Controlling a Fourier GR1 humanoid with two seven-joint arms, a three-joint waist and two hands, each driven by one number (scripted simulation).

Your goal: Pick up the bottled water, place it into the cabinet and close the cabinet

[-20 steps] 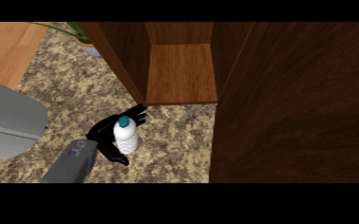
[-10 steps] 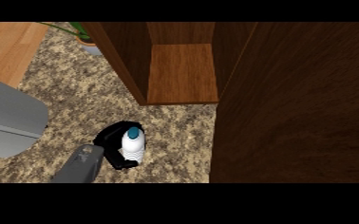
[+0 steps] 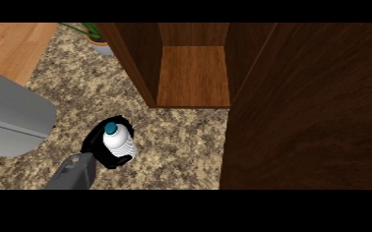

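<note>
- Speckled granite tabletop (image 3: pixel 181 137) fills the view from above, with a strip of light wood floor (image 3: pixel 22 46) at the far left.
- Open wooden cabinet (image 3: pixel 193 76) stands at the far centre, its inner shelf bare and lit.
- Cabinet door (image 3: pixel 305 113), dark brown, takes up the whole right side, swung open toward the near edge.
- Left hand (image 3: pixel 98 145), black on a grey forearm, enters from the near left, its fingers curled round the bottled water (image 3: pixel 118 145).
- Bottle is white with a teal cap, held near left of the cabinet opening, well apart from it.
- Grey appliance (image 3: pixel 22 123) sits at the left edge; a potted plant (image 3: pixel 93 32) shows far left.
</note>
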